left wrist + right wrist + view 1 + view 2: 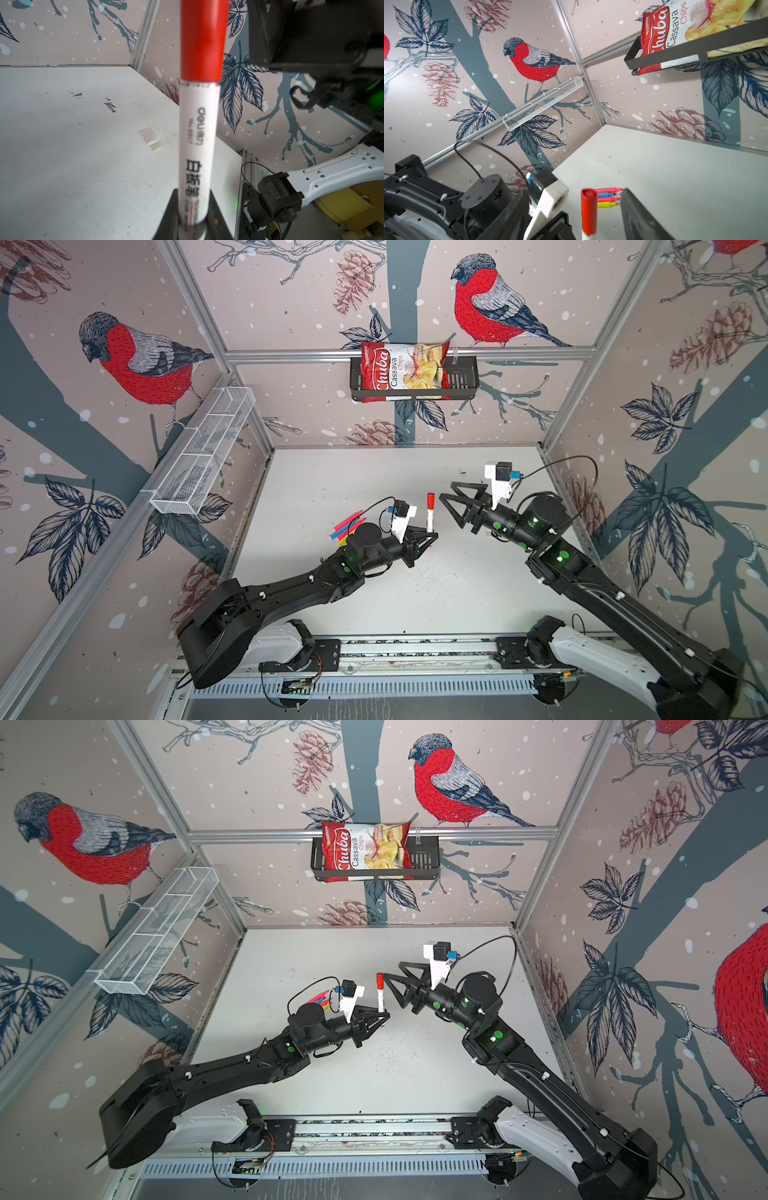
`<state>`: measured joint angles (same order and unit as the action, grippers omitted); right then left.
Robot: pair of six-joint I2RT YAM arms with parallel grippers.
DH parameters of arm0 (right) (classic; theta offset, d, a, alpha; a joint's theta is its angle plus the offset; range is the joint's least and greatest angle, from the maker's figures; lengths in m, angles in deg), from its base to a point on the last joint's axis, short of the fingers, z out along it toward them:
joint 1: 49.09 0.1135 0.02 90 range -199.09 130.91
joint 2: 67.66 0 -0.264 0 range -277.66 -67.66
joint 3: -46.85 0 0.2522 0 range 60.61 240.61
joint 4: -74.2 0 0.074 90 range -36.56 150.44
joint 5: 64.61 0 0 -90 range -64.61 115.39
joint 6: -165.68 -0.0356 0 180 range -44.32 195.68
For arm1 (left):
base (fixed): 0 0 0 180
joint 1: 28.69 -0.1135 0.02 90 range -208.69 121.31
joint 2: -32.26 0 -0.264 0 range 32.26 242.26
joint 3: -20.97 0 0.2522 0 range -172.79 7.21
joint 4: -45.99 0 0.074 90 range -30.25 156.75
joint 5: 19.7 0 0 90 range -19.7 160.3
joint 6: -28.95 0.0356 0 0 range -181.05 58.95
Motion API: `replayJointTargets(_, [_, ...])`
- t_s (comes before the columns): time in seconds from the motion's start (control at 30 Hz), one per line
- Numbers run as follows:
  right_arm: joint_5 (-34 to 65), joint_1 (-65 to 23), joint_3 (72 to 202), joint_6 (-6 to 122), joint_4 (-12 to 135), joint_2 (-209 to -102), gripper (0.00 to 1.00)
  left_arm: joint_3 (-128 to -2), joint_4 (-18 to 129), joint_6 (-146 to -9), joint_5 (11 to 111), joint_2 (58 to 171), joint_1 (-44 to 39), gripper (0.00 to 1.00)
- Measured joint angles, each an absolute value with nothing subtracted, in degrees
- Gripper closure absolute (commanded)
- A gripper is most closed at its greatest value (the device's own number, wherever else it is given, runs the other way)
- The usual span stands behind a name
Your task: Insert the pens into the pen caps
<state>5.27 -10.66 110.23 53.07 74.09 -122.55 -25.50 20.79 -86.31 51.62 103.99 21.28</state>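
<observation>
My left gripper [430, 536] [382, 1016] [192, 207] is shut on the lower barrel of the thick white pen [429, 519] [380, 999] [198, 135] and holds it upright above the table. A solid red pen cap [430, 499] [379, 979] [202, 39] [589, 212] sits on the pen's upper end. My right gripper [448, 490] [392, 970] [574, 195] is open, its jaws standing apart just short of the red cap without touching it. Several slim uncapped pens [347, 524] [322, 998] [608, 197], pink, blue and yellow, lie side by side behind the left wrist. Two small translucent patches [147, 135] lie on the table.
The white table [353, 472] carries dark specks. A black wall basket [465, 377] at the back holds a chips bag [405, 366]. A white mesh tray [203, 452] hangs on the left wall. Both arm bases sit on the front rail [415, 649].
</observation>
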Motion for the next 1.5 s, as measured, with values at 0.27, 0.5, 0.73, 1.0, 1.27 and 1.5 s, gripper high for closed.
replayJointTargets(0.27, [4.95,-9.48,120.90,56.00,62.75,-133.57,0.38,-25.22,24.61,-83.90,55.05,102.83,22.51,1.00])
replayJointTargets(0.5, [4.16,-7.38,122.85,57.75,59.14,-136.17,0.48,-24.73,26.06,-83.10,55.56,102.44,22.66,1.00])
replayJointTargets(0.73, [5.91,-5.24,122.87,59.71,57.29,-137.70,0.57,-24.76,26.63,-82.40,55.71,102.06,22.66,1.00])
replayJointTargets(1.0, [9.01,-4.23,122.39,60.96,56.21,-138.03,0.89,-24.76,27.04,-82.09,55.62,101.89,22.70,1.00])
replayJointTargets(1.27, [10.78,-3.36,117.93,61.79,60.19,-136.43,0.99,-24.73,29.29,-82.07,55.14,101.78,22.79,1.00])
replayJointTargets(1.5, [12.71,-2.40,112.16,61.48,66.92,-134.46,1.00,-24.73,30.45,-82.24,52.15,101.69,21.66,1.00])
